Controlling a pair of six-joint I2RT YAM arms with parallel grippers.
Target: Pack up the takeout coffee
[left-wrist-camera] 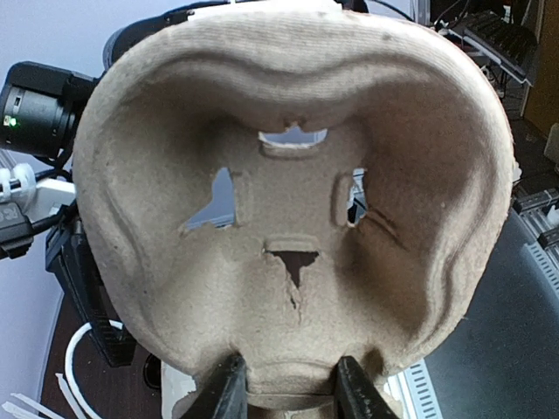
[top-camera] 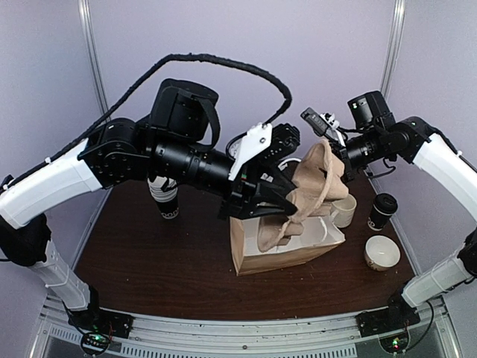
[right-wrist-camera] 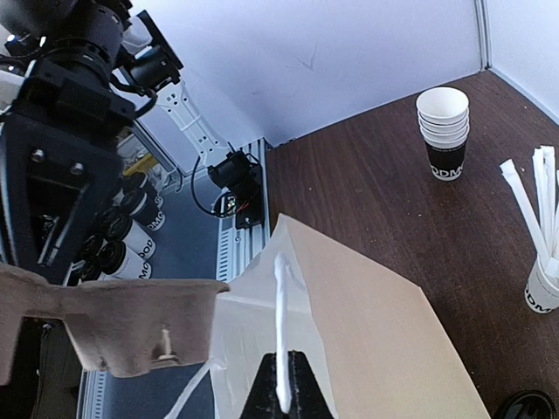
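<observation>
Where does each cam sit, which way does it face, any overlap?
Top external: above, behind the bases, looking down at the table; left arm, right arm, bag, coffee.
Left wrist: looks along the left end effector, gripping the tray filling the view.
Right wrist: looks down past the right end effector, shut on the bag handle; cup stack beyond.
Shared: tray and bag in top and right wrist.
</observation>
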